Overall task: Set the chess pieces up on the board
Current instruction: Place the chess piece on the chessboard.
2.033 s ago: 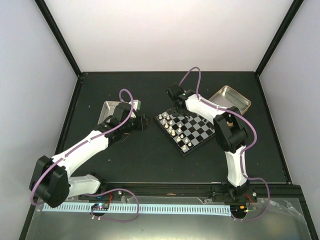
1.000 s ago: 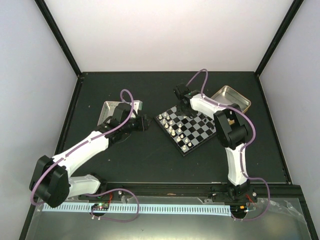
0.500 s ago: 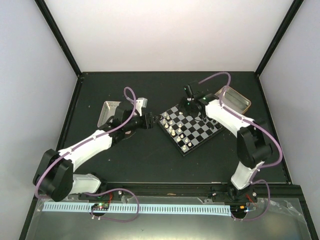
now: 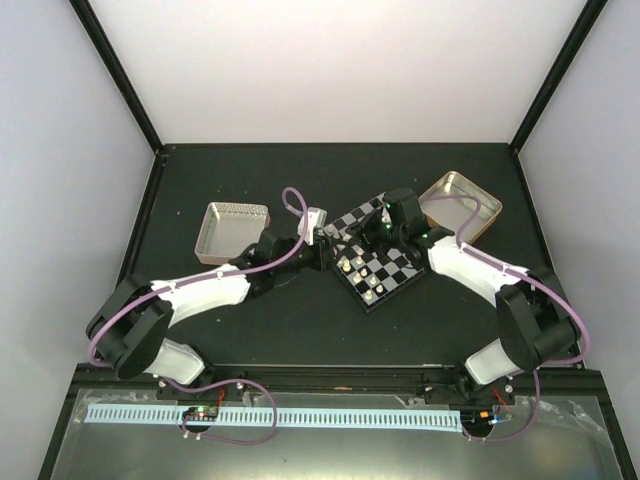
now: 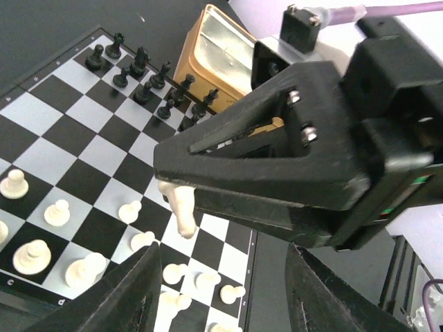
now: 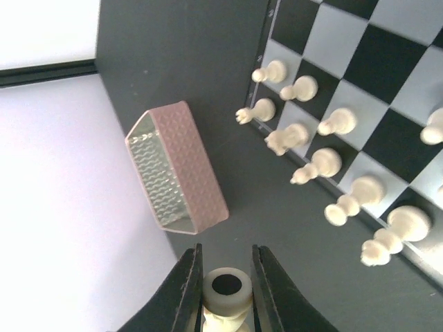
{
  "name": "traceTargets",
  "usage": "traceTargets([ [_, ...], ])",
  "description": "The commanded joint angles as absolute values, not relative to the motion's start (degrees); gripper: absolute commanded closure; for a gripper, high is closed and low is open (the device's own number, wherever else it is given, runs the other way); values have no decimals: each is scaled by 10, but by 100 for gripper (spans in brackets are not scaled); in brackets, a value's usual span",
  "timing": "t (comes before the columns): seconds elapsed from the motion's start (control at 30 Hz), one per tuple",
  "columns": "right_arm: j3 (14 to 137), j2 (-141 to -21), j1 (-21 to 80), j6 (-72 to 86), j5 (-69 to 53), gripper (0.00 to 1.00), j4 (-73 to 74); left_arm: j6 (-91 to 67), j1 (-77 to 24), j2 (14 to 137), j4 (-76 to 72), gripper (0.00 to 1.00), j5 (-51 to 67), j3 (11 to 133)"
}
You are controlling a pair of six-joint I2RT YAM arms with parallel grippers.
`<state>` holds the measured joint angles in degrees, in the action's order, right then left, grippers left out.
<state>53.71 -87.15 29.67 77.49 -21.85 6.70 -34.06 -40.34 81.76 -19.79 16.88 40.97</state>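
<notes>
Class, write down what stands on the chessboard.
On the chessboard, white pieces crowd one edge and black pieces the opposite one. The right gripper, shut on a white piece, hides some squares.

— Does any writing show?
— Only on the board (image 5: 31, 290): two tiny pale letters on its dark rim, seen from the left wrist, seemingly C and D.
— Anything elsewhere?
— Nothing else can be read.
</notes>
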Motion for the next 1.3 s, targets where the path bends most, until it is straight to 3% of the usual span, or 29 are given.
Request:
traceTargets([
  [0.0,514,-838,299,861,-256,87,-10,-345,-419,830,-250,52,119,405],
  [0.3,516,-827,299,875,-287,87,-23,-329,-427,831,-269,70,101,406],
  [0.47,516,-829,299,869,-292,87,-19,-307,-435,818,-277,73,79,403],
  [0.67,514,-827,299,869,-293,87,-18,-290,-442,808,-280,83,52,400],
  [1.03,511,-828,299,864,-298,87,-10,-267,-446,793,-284,86,30,396],
  [1.27,514,-824,299,865,-301,86,-9,-257,-450,797,-280,98,35,402],
])
